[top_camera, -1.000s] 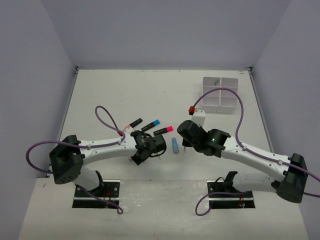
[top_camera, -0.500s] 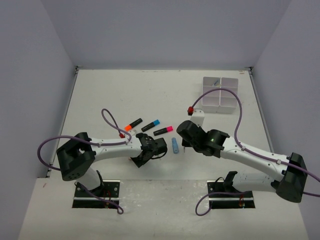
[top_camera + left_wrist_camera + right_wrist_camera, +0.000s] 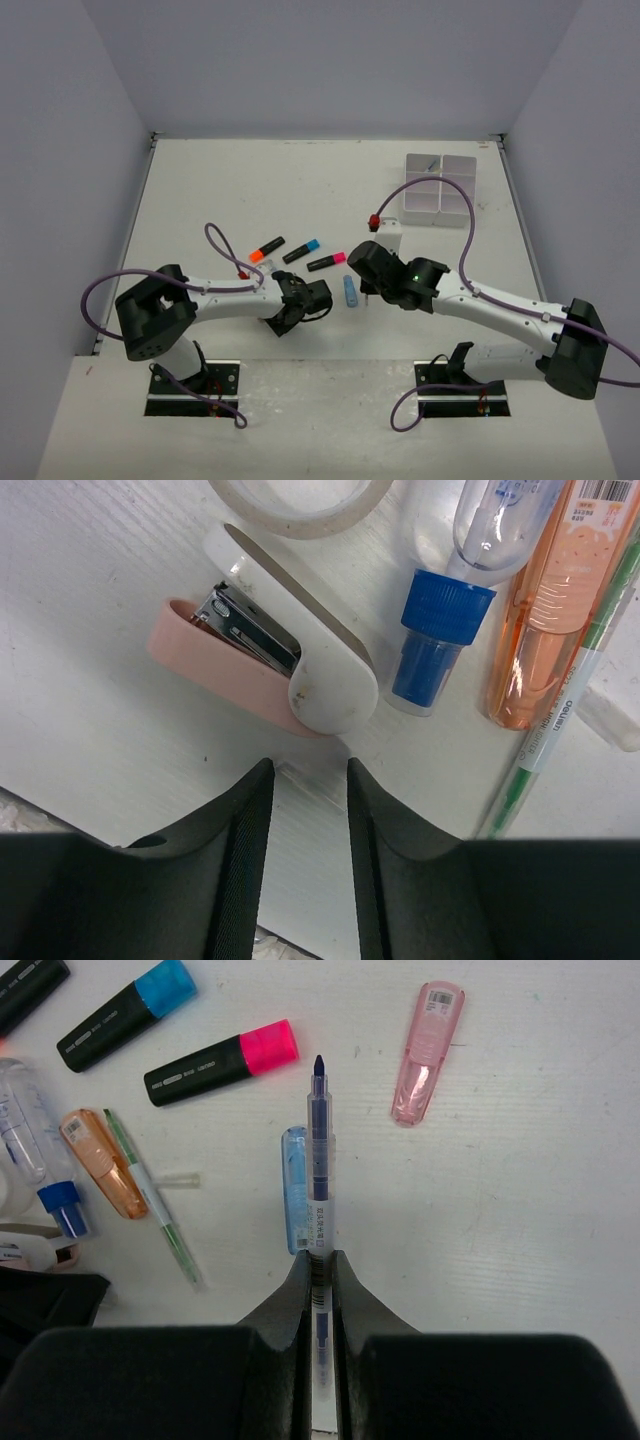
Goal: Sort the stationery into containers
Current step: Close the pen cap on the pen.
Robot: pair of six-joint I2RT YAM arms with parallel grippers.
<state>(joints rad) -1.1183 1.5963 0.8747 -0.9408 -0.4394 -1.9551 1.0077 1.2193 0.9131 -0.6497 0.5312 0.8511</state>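
Observation:
My right gripper [image 3: 320,1257] is shut on a thin blue pen [image 3: 320,1150], held just above a blue piece [image 3: 293,1190] lying on the table. Nearby lie a pink piece [image 3: 427,1050], a pink-capped highlighter [image 3: 225,1060] and a blue-capped highlighter [image 3: 125,1015]. My left gripper [image 3: 308,770] is low over the table, its jaws a little apart, with a small clear piece [image 3: 312,782] at its fingertips. Just beyond are a pink stapler [image 3: 240,670], a tape roll [image 3: 300,495] and a blue-capped bottle [image 3: 440,620]. The white containers [image 3: 440,190] stand at the far right.
An orange piece [image 3: 545,610] and a green pen [image 3: 540,750] lie right of the left gripper. An orange-capped highlighter [image 3: 267,247] lies left of the blue-capped one. The two arms' heads are close together mid-table. Grey walls enclose the table on three sides.
The left gripper's jaws have narrowed and its arm has dropped lower toward the table. The right arm has shifted slightly with the pen still held.

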